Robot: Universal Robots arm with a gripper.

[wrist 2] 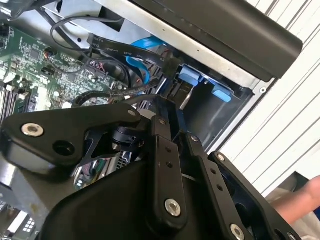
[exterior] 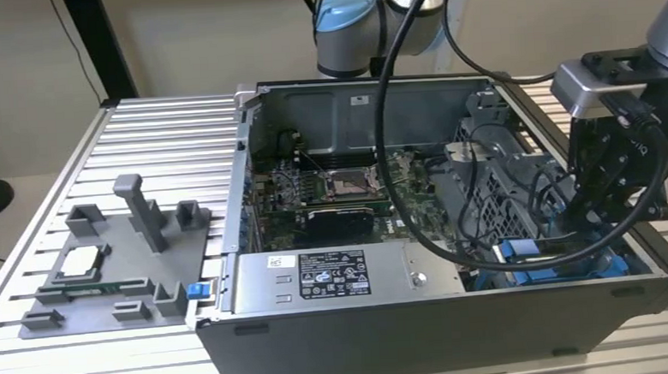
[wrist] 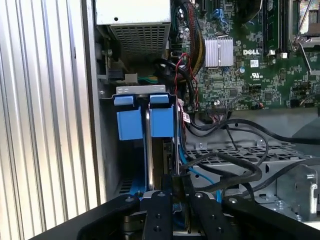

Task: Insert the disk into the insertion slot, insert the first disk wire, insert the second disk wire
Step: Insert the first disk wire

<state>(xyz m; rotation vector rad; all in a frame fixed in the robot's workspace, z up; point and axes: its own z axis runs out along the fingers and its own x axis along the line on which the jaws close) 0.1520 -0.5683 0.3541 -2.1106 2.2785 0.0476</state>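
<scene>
The disk [wrist: 135, 125], seen edge-on in its bright blue frame, stands inside the insertion slot [wrist: 107, 150] at the case's front corner on the exterior view's right. Its blue tabs [wrist 2: 192, 76] sit at the mouth of the grey bay [wrist 2: 212, 117]. In the exterior view the blue frame [exterior: 521, 253] shows just under my gripper [exterior: 597, 240], which reaches down into that corner. In both wrist views the black fingers [wrist: 157, 210] lie close together, and my gripper [wrist: 177, 182] [wrist 2: 175, 112] is shut on the end of a black disk cable. The disk's label is hidden.
Loose black cables [wrist: 235, 167] and a blue cable [wrist 2: 142, 42] drape over the ribbed drive cage [exterior: 506, 195] beside the bay. The labelled power-supply box [exterior: 328, 277] lies along the case front. A grey fixture [exterior: 121, 267] occupies the slatted table. A hand [wrist 2: 300, 200] shows outside the case.
</scene>
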